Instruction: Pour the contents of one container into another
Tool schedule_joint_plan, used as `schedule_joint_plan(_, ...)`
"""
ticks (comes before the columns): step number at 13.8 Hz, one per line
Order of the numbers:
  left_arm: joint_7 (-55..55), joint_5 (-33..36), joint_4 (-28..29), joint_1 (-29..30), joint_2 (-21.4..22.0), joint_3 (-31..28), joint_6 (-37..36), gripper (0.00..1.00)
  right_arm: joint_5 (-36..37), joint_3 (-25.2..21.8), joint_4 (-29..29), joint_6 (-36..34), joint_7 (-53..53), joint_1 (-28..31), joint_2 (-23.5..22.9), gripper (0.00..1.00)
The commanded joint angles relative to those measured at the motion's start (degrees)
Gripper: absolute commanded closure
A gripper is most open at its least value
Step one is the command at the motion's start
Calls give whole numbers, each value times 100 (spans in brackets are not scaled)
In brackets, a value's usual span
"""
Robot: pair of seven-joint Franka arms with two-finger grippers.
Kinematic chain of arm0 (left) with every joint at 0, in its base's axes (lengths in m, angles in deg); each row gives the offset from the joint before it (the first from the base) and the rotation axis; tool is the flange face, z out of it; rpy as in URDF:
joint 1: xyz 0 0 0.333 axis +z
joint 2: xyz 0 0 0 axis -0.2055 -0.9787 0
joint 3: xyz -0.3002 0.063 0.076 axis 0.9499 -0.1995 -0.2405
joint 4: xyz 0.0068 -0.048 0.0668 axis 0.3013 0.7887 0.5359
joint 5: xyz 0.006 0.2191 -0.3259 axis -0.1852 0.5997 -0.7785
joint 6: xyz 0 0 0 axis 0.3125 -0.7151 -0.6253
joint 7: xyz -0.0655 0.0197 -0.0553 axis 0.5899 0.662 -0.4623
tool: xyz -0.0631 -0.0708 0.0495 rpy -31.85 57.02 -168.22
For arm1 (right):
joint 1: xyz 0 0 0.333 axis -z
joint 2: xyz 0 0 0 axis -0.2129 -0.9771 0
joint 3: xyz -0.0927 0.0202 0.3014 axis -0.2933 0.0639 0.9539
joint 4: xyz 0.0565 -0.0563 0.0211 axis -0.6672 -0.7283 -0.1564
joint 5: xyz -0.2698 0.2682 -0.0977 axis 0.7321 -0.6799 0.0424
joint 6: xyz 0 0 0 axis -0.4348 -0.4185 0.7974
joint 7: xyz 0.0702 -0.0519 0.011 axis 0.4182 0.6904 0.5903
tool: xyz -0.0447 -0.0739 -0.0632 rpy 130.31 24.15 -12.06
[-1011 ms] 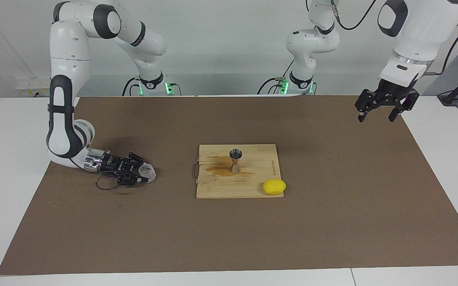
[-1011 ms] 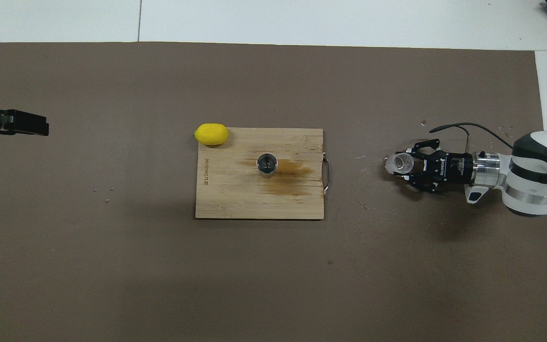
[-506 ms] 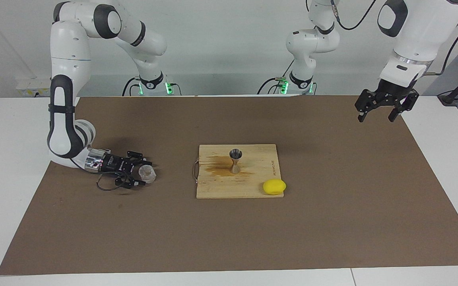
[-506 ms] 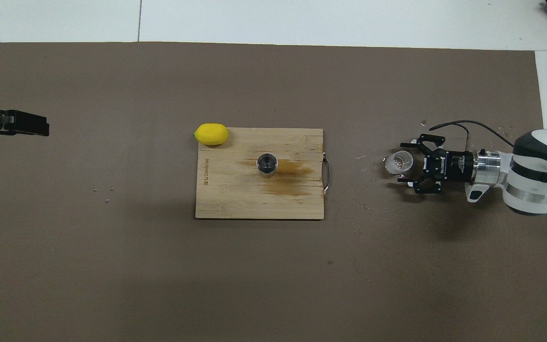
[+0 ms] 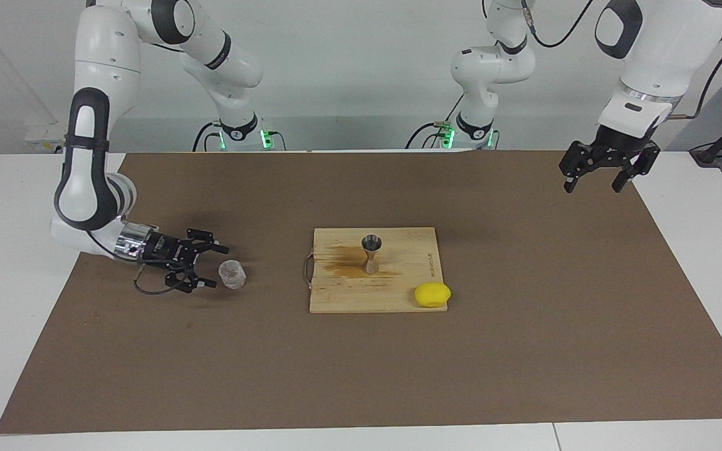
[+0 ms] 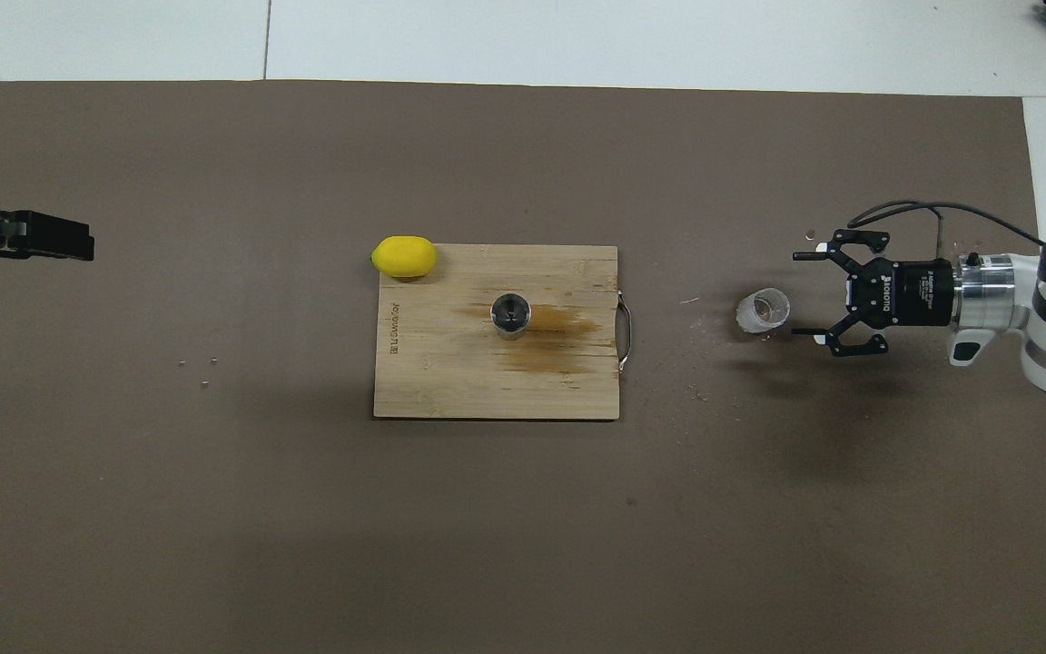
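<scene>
The clear plastic cup [image 5: 232,274] [image 6: 764,310] stands upright on the brown mat, toward the right arm's end, beside the board's handle. My right gripper [image 5: 217,266] [image 6: 800,295] lies low and level just short of the cup, open and holding nothing, with a small gap between it and the cup. The metal jigger [image 5: 371,254] [image 6: 510,315] stands upright on the wooden board [image 5: 398,294] [image 6: 450,381], next to a brown wet stain. My left gripper [image 5: 593,186] [image 6: 33,234] waits open, raised over the mat's edge at the left arm's end.
A yellow lemon [image 5: 432,294] [image 6: 405,256] sits at the board's corner that is farther from the robots, toward the left arm's end. A metal handle [image 5: 306,270] [image 6: 626,331] sticks out of the board toward the cup. A black cable loops by the right wrist.
My right gripper has opened, let go of the cup and drawn back toward its own end. The cup stays upright on the mat. The left arm has not moved.
</scene>
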Motion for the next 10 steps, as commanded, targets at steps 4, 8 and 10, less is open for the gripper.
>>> schedule_joint_plan(4,21,-45,-65,49,97,-95,-538,0,1940,4,-25,713,39,-436,1117,0)
schedule_joint_plan(8,12,-45,-101,67,228,-95,-846,0,3280,4,-68,1572,479,-953,1644,0)
schedule_joint_plan(10,12,-54,-223,67,255,-69,-1092,0,4626,30,-17,1523,611,-1122,1786,0)
